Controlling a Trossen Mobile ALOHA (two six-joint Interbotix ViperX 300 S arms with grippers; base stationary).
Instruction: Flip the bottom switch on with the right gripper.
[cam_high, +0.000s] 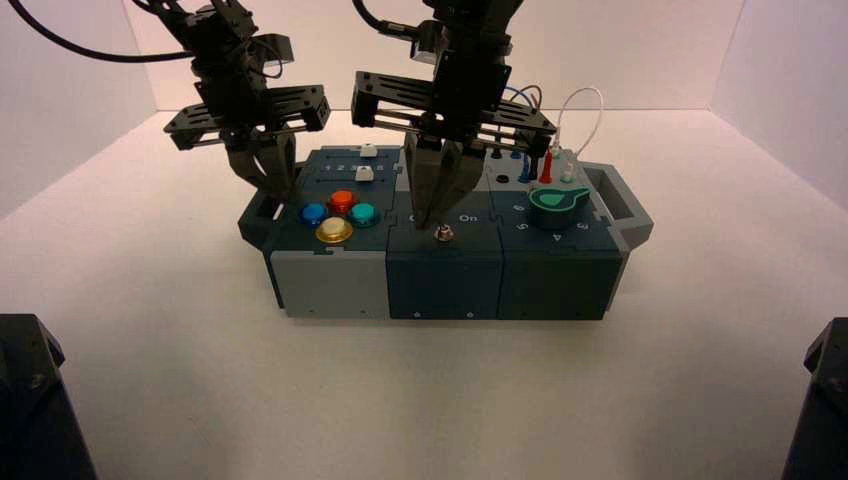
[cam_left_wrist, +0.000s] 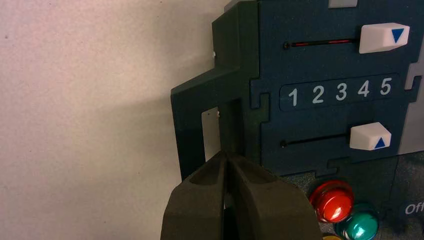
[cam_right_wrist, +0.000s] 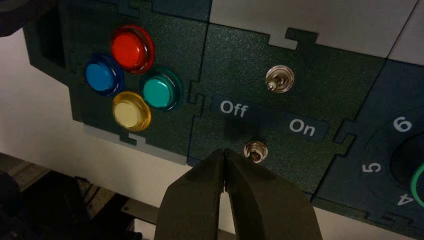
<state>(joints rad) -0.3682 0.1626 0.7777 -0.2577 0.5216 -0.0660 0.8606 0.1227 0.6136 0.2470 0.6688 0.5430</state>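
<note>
Silver metal shows on the bottom switch (cam_right_wrist: 255, 151), a small toggle on the dark middle panel of the box (cam_high: 445, 275), on its near side just below the "Off" and "On" lettering. In the right wrist view its short lever seems to stand almost end-on to the camera, so its lean cannot be told for sure. The right end effector (cam_right_wrist: 224, 156) hangs just beside it on the "Off" side, fingers pressed together, tips pointing down at the panel. A second toggle, the top switch (cam_right_wrist: 278, 80), sits beyond the lettering. The left end effector (cam_left_wrist: 226, 159), fingers together too, hovers over the box's left handle (cam_left_wrist: 192, 127) near the sliders.
</note>
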